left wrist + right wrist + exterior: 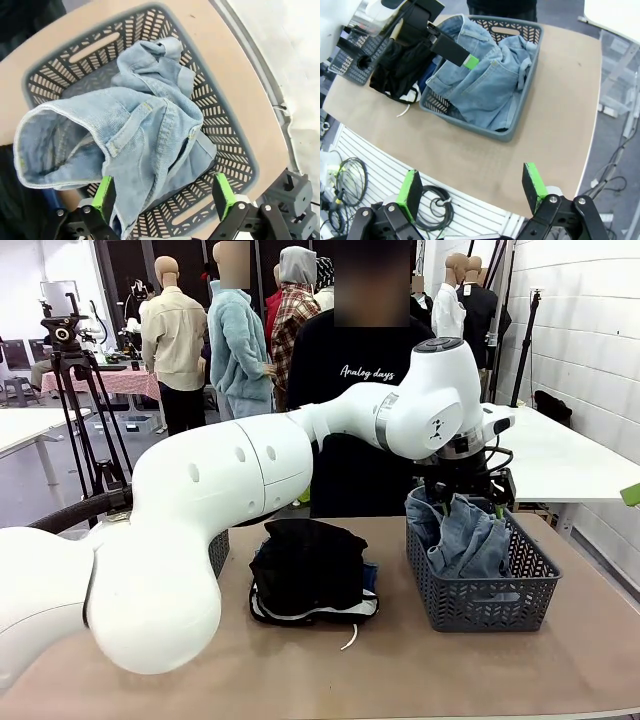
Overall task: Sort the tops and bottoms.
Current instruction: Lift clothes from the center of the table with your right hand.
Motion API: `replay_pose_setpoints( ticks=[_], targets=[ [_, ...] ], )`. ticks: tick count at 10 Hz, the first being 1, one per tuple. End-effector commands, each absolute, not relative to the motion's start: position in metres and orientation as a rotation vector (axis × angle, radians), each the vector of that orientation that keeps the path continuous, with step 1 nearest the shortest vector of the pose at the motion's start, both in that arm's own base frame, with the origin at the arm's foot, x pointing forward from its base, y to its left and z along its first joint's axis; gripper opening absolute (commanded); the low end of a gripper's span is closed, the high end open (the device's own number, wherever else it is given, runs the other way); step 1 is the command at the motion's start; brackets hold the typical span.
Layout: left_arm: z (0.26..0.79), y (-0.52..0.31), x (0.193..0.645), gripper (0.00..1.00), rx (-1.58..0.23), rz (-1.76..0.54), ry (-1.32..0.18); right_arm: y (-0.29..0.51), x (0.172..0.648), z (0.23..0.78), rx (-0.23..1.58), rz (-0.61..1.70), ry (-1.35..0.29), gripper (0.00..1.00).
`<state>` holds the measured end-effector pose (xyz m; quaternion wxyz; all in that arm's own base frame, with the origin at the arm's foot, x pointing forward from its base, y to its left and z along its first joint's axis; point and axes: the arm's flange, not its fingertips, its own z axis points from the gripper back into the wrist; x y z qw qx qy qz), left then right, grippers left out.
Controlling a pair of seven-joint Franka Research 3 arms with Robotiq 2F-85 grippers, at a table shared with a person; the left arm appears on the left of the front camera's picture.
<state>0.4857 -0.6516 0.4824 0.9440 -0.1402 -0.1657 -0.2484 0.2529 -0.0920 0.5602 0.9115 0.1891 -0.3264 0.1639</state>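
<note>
Denim garment (pixel 470 540) is lying bunched in the grey basket (pixel 482 602), right of centre in the front view, piling up above the rim. Left gripper (pixel 164 196) is hanging directly over that basket with its claw released and green pads spread wide on either side of the denim. The cloth is sitting between the fingers and nothing is pinching it. I can't tell whether the pads are touching it.

Black top (pixel 305 558) is lying crumpled at the centre of the table (pixel 400 680), left of the basket and just beside it. White top (pixel 318 614) with black trim is peeking out from under it along its lower edge, and a white cord (pixel 350 638) is trailing toward the bottom of the frame.

Right gripper (pixel 471 186) is hovering high near one table edge, at the bottom of its own view, claw released and holding nothing. Second grey basket (pixel 346 59) is sitting upper left in that view, beyond the tops. Person (pixel 350 370) in a black T-shirt is standing at the far side.
</note>
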Motion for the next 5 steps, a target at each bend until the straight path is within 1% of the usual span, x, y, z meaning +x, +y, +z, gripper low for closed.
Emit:
replay_pose_setpoints(
  ticks=[1,2,3,4,5],
  targets=[
    [0.522,-0.587,0.432,1.0,-0.168,-0.492,-0.434,-0.091,0.254,0.56,0.406,0.348,-0.678,1.0],
    [0.535,-0.55,0.414,1.0,-0.134,-0.475,-0.463,-0.091,0.254,0.56,0.406,0.348,-0.678,1.0],
    [0.546,-0.521,0.392,1.0,-0.088,-0.475,-0.462,-0.091,0.254,0.56,0.406,0.348,-0.678,1.0],
    [0.553,-0.496,0.368,1.0,-0.054,-0.52,-0.385,-0.091,0.254,0.56,0.406,0.348,-0.678,1.0],
    [0.554,-0.472,0.344,1.0,0.032,-0.551,-0.236,-0.091,0.254,0.56,0.406,0.348,-0.678,1.0]
  ],
)
